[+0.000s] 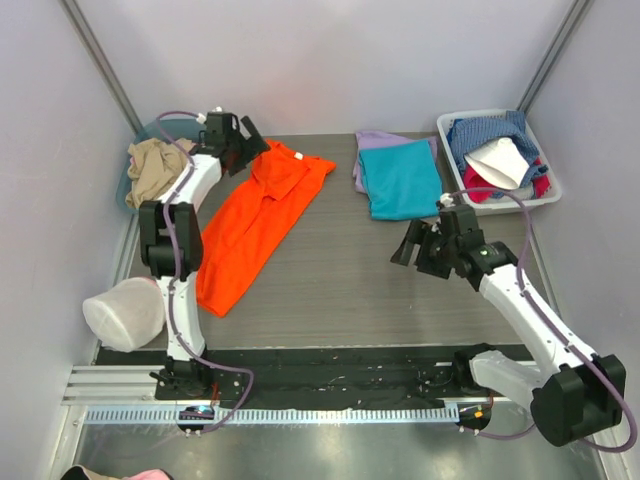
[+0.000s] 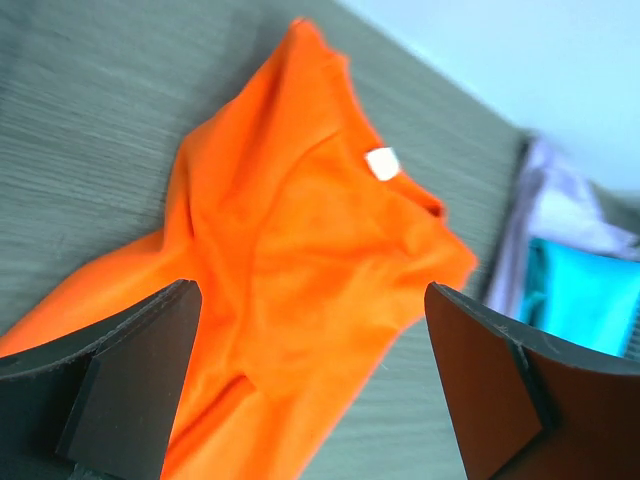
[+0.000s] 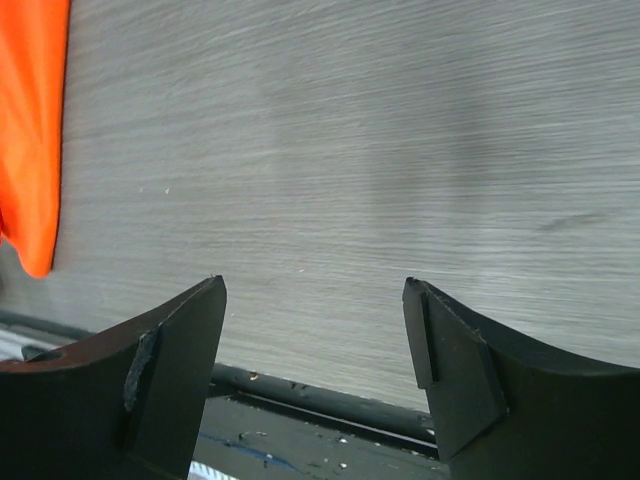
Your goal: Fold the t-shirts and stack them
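1. Orange t-shirt (image 1: 255, 215) lies partly folded, lengthwise, on the table (image 1: 340, 270). In the top view it runs diagonally from upper centre-left down to lower left, with the collar end uppermost and rumpled
2. Left gripper (image 1: 248, 150) hangs at the collar end, upper left of the top view. In the left wrist view its fingers (image 2: 130, 370) are spread wide with nothing between them and orange cloth filling the gap below. The tips do not touch the cloth
3. White neck tag (image 2: 382, 163) shows on the orange shirt, upper centre of the left wrist view
4. Teal t-shirt (image 1: 405, 180) is folded into a flat rectangle, upper centre-right of the top view. It rests on the lavender t-shirt (image 1: 372, 142), which peeks out along its left and upper edges. The pair is well apart from the orange one
5. Right gripper (image 1: 410, 245) sits over bare table, right of centre and just below the teal shirt. Its fingers (image 3: 165, 370) stand wide apart and empty. In the right wrist view there is only grey wood grain under them, with a strip of orange cloth at the far left edge
6. White tub (image 1: 447, 150) at upper right holds mixed blue, white and red clothes
7. Beige garment (image 1: 150, 168) is bunched at upper left. A white rounded bundle (image 1: 123, 312) sits at the lower left edge
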Robot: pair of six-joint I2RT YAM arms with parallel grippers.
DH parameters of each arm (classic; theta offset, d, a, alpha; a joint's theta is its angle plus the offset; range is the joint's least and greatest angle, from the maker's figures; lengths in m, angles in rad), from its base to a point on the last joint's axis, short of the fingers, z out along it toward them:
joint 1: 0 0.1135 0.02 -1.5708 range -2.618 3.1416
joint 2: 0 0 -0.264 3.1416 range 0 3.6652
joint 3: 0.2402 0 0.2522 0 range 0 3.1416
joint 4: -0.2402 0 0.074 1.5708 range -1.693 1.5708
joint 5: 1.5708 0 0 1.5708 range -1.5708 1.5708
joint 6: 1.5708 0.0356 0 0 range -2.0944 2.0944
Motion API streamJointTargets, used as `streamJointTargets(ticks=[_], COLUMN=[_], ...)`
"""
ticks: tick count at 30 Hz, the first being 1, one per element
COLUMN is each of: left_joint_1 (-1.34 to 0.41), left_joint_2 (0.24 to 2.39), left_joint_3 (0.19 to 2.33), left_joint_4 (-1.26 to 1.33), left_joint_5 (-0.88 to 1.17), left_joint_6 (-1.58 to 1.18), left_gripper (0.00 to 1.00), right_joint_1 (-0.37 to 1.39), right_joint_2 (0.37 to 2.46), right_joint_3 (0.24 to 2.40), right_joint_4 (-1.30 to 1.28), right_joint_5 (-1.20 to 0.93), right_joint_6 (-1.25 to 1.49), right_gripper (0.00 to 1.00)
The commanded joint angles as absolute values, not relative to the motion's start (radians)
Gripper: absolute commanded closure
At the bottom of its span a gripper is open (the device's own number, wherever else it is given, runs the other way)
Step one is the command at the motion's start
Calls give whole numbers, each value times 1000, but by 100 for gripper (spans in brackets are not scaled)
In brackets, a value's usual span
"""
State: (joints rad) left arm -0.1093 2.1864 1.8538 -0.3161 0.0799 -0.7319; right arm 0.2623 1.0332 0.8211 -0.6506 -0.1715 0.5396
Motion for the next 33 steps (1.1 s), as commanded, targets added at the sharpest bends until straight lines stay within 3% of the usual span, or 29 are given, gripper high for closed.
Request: streamJointTargets(ticks=[1, 7, 15, 20, 33], left_joint_1=[-113, -161, -327, -344, -345], left_joint_2=[1974, 1740, 1363, 1149, 996], left_joint_3=[1812, 1727, 1425, 1287, 1269], left_joint_4=[-319, -489, -620, -661, -811], left_joint_5=[87, 94, -52, -55, -104], left_joint_6=[-698, -631, -584, -623, -581], left_gripper=[0, 0, 0, 0, 0], right_joint_1=[461, 742, 1049, 1130, 1172], right_joint_2=[1109, 1307, 1612, 1801, 2141], right_joint_3=[825, 819, 920, 1034, 1347], right_joint_4=[-485, -188, 47, 101, 63], right_joint_5=[-128, -34, 188, 261, 330], right_joint_6=[639, 853, 1078, 1150, 1252], right_gripper=[20, 19, 20, 19, 21])
